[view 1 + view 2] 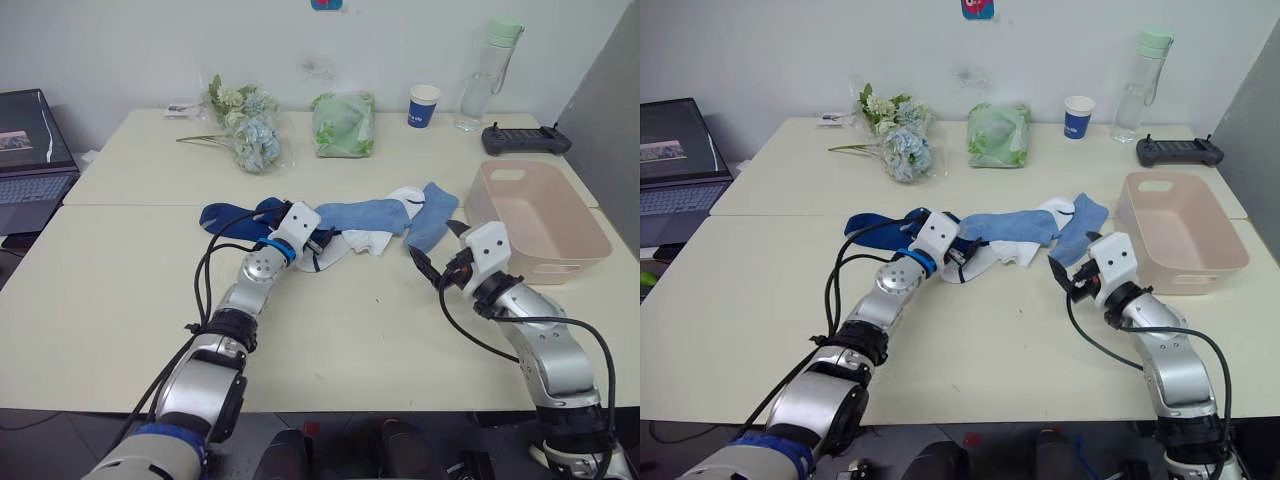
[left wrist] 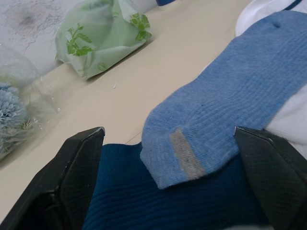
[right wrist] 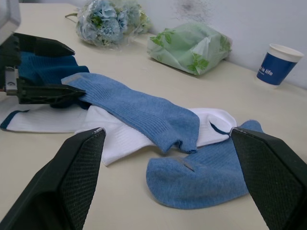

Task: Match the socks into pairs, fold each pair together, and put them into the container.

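The socks [image 1: 370, 222] lie in a loose heap at the middle of the table [image 1: 120, 290], a navy one nearest the left edge, light blue ones draped over white ones. The left tool [image 1: 325, 243] rests among them with its fingers spread wide over the navy sock [image 2: 158, 206]. The right tool [image 1: 432, 262] hangs just short of the heap, fingers also spread wide. The pink container [image 1: 535, 215] sits empty near the table's right edge.

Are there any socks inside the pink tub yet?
No, the pink tub shows only its bare bottom, while the socks lie in a heap on the table beside it.
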Tool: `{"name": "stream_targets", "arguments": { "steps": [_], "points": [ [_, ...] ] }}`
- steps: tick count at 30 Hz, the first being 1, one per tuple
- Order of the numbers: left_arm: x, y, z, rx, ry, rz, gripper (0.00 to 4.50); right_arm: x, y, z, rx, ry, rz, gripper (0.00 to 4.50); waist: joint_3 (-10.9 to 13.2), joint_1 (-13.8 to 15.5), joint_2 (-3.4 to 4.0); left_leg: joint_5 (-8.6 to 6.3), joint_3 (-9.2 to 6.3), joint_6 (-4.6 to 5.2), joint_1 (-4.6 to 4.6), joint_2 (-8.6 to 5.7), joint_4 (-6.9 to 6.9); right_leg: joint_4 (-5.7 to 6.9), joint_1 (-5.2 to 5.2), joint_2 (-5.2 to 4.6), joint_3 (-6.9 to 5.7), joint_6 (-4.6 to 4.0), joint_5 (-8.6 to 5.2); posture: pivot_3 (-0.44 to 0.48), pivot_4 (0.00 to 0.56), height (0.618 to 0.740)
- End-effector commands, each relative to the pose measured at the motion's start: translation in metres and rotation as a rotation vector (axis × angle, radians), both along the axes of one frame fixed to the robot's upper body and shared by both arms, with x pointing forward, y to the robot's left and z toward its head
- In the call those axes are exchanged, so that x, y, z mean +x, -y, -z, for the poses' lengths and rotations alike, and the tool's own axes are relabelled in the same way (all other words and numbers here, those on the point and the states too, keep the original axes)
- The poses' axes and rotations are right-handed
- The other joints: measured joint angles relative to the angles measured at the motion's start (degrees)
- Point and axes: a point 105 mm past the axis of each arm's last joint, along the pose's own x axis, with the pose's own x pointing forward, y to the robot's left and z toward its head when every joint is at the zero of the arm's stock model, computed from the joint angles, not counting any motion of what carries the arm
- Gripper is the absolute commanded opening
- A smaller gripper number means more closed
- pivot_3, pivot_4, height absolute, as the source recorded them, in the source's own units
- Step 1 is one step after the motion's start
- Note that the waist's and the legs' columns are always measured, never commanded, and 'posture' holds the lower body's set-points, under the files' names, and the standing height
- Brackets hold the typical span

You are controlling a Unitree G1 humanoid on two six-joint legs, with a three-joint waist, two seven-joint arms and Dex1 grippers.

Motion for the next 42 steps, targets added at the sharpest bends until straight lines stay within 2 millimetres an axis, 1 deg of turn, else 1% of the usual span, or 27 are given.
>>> {"name": "stream_targets", "arguments": {
  "steps": [1,2,6,9,14,15,19,21,24,25,28,30,32,36,39,42],
  "points": [
    [0.004,0.007,-0.019,-0.039,0.063,0.012,4.09,-0.004,0.0,-0.014,-0.004,0.049,0.009,4.5,0.0,0.0,0.0,0.0,0.01,0.0,0.0,0.0,0.0,0.0,0.0,0.01,0.0,0.0,0.0,0.0,0.15,0.74],
    [0.004,0.01,-0.021,-0.044,0.069,0.019,3.93,-0.003,0.0,-0.016,-0.001,0.05,0.012,4.5,0.0,0.0,0.0,0.0,0.01,-0.01,0.0,0.0,0.0,0.0,0.0,0.01,0.0,0.0,0.0,0.0,0.15,0.74],
    [0.005,0.015,-0.024,-0.056,0.077,0.035,2.62,-0.001,0.0,-0.019,0.009,0.049,0.019,4.5,0.0,-0.1,0.0,0.07,0.02,-0.12,0.0,-0.01,0.0,0.0,0.0,0.03,0.01,0.0,0.0,0.0,0.15,0.74],
    [0.005,0.014,-0.025,-0.107,0.064,0.027,1.68,-0.002,-0.005,-0.019,0.008,0.043,0.008,4.5,0.0,-0.1,0.0,0.06,0.02,-0.11,0.0,0.01,0.0,0.01,-0.01,0.03,0.01,0.0,0.0,0.0,0.15,0.74],
    [0.004,0.012,-0.023,-0.113,0.052,0.033,0.07,-0.002,-0.007,-0.018,0.009,0.041,0.001,4.5,0.0,-0.1,0.0,0.07,0.02,-0.13,0.01,0.0,0.0,0.01,-0.01,0.03,0.01,0.0,0.0,0.0,0.15,0.74],
    [0.004,0.012,-0.024,-0.112,0.052,0.035,0.03,-0.002,-0.007,-0.018,0.008,0.041,0.001,4.5,0.0,-0.1,0.0,0.08,0.02,-0.13,0.0,0.0,0.0,0.01,-0.01,0.04,0.01,0.0,0.0,0.0,0.15,0.74],
    [0.004,0.008,-0.026,-0.135,0.047,0.037,0.03,-0.001,-0.008,-0.018,0.007,0.041,-0.001,4.5,0.0,-0.1,0.0,0.11,0.03,-0.2,0.0,0.0,0.0,0.01,-0.01,0.05,0.01,0.0,0.0,0.0,0.15,0.74],
    [0.003,0.007,-0.027,-0.197,0.03,0.05,0.03,-0.002,-0.008,-0.017,0.004,0.041,-0.004,4.5,0.0,-0.1,0.0,0.11,0.03,-0.2,0.0,0.0,0.0,0.01,-0.01,0.06,0.01,0.0,0.0,0.0,0.15,0.74],
    [-0.003,-0.004,-0.026,-0.31,-0.018,0.085,0.03,-0.003,-0.009,-0.017,0.003,0.041,-0.004,4.5,0.0,-0.2,0.0,0.12,0.04,-0.21,0.0,0.02,0.0,0.01,-0.01,0.05,0.02,0.0,0.0,0.0,0.15,0.74],
    [-0.005,-0.007,-0.025,-0.332,-0.031,0.097,0.03,-0.003,-0.009,-0.016,0.003,0.041,-0.005,4.5,0.0,-0.2,0.0,0.12,0.03,-0.21,0.0,0.02,0.0,0.01,-0.01,0.05,0.02,0.0,0.0,0.0,0.15,0.74],
    [-0.015,-0.022,-0.021,-0.386,-0.068,0.142,0.03,-0.004,-0.012,-0.015,0.0,0.042,-0.01,4.5,0.0,-0.3,0.01,0.12,0.03,-0.22,0.01,0.05,0.0,0.02,-0.02,0.05,0.02,0.0,0.0,0.0,0.15,0.74],
    [-0.02,-0.025,-0.018,-0.376,-0.094,0.177,0.4,-0.005,-0.016,-0.014,-0.011,0.042,-0.03,4.5,0.0,-0.3,0.0,0.12,0.02,-0.22,0.02,0.08,0.0,0.03,-0.02,0.05,0.03,0.0,0.0,0.0,0.15,0.74],
    [-0.022,-0.025,-0.016,-0.35,-0.112,0.203,0.87,-0.006,-0.02,-0.015,-0.018,0.041,-0.056,4.5,0.0,-0.2,0.0,0.12,-0.02,-0.22,0.02,0.08,0.0,0.04,-0.02,0.06,0.01,0.0,0.0,0.0,0.15,0.74],
    [-0.019,-0.024,-0.014,-0.265,-0.113,0.211,2.15,-0.009,-0.026,-0.016,-0.052,0.051,-0.101,4.5,0.0,0.1,0.0,0.12,-0.01,-0.21,0.0,-0.02,0.03,0.0,0.01,0.11,0.0,0.0,0.0,0.0,0.15,0.74],
    [-0.016,-0.019,-0.014,-0.212,-0.104,0.219,3.1,-0.007,-0.026,-0.016,-0.055,0.058,-0.087,4.5,0.0,0.0,0.0,0.11,0.02,-0.2,-0.02,-0.07,0.04,-0.01,0.01,0.08,0.03,0.0,0.0,0.0,0.15,0.74],
    [-0.013,-0.013,-0.01,-0.113,-0.103,0.232,4.06,-0.007,-0.027,-0.014,-0.052,0.058,-0.08,4.5,0.0,0.0,0.0,0.1,0.0,-0.18,-0.01,-0.05,0.03,0.0,0.0,0.1,0.01,0.0,0.0,0.0,0.15,0.74]
  ]
}}
